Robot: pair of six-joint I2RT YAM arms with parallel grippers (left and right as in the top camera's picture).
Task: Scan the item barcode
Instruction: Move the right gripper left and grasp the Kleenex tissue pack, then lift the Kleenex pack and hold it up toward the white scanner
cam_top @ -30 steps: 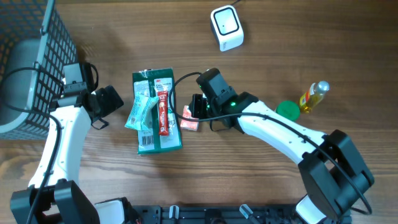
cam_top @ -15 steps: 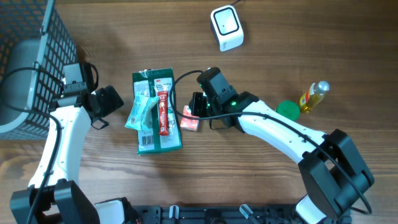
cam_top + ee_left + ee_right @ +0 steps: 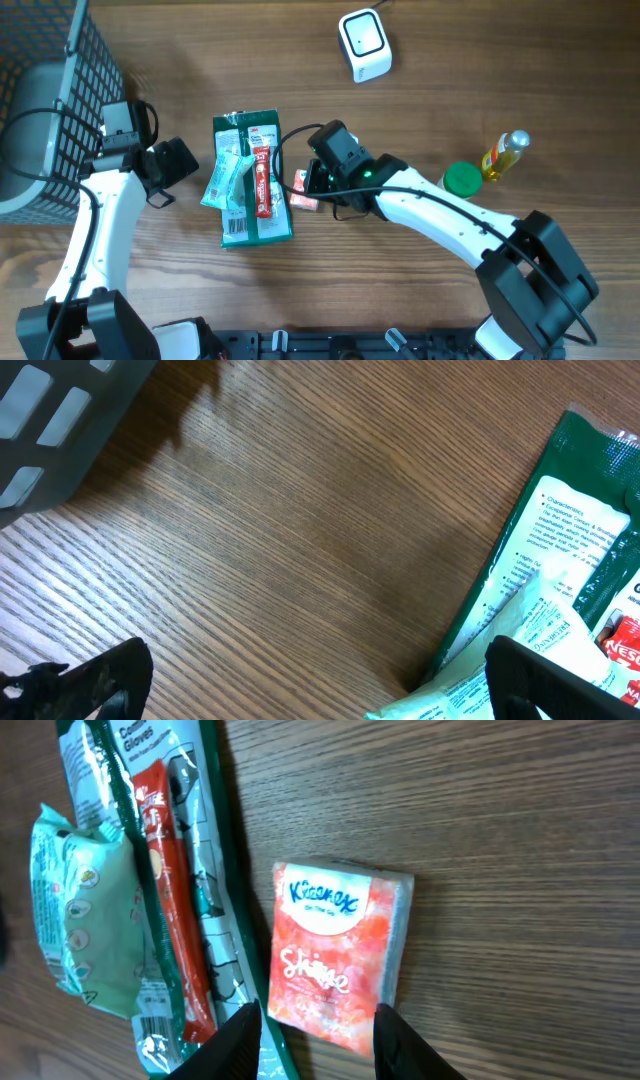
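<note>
**Tissue Pack Sat Below the Right Claw's Fingers, Far From the Scanner**

The small pink-and-orange plastic tissue pack [image 3: 303, 192] [image 3: 340, 955] lay flat on the brown wooden counter [image 3: 420, 290] near the middle of the overhead frame. It sat just right of a flat green plastic glove package [image 3: 252, 215] [image 3: 215, 780] [image 3: 560, 510]. The right claw [image 3: 312, 181] [image 3: 318, 1038] stood partly open, one finger either side of the pack's lower end in the wrist view. The fingers [image 3: 240, 1038] did not press the pack's sides.

On the green package rested a red stick sachet [image 3: 262, 180] [image 3: 172, 910] and, further left, a pale green crinkled pouch [image 3: 225, 180] [image 3: 80, 910].

The left claw [image 3: 168, 172] [image 3: 320, 690] was spread wide and held nothing. It hung over bare wood just left of the green package.

The white rounded-square scanner [image 3: 364, 45] sat at the top of the overhead frame, well apart from the pack. A round green cap [image 3: 462, 178] and a small yellow bottle [image 3: 503, 153] lay at the right. A dark wire basket [image 3: 60, 70] filled the upper left corner.
</note>
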